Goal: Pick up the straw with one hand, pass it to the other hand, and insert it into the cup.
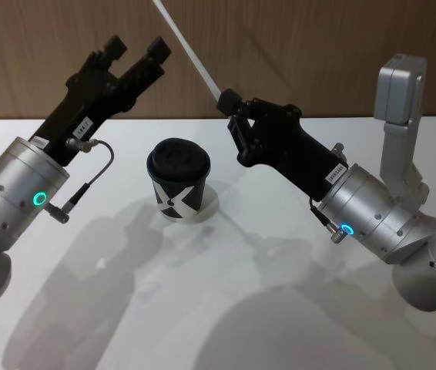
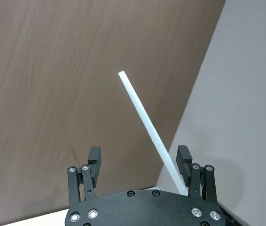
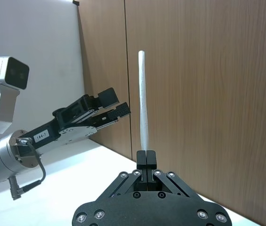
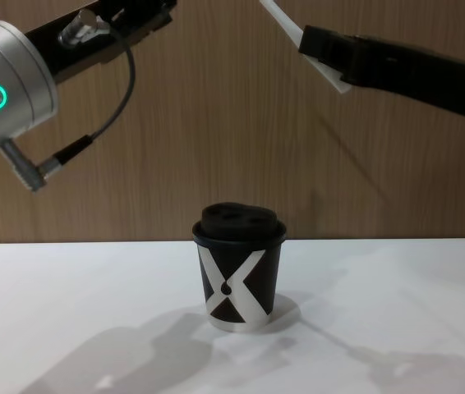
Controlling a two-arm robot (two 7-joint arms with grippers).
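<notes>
Where the right hand (image 1: pixel 228 99) pinches its lower end, the straw (image 1: pixel 191 50) runs in a straight line up, away and toward the robot's left, with its free tip highest. That hand's fingers are closed tight on it. The left hand (image 1: pixel 135 48) is spread wide and holds nothing; it is raised near the straw's upper length, apart from it. Below and between the two hands, the lidded cup (image 1: pixel 178 181) stands upright on the white surface (image 1: pixel 226 308).

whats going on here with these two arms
The right gripper is shut on one end of the white straw, holding it in the air. The left gripper is open and raised nearby, not gripping it. The lidded black cup stands on the table between them, no straw in it yet.
</notes>
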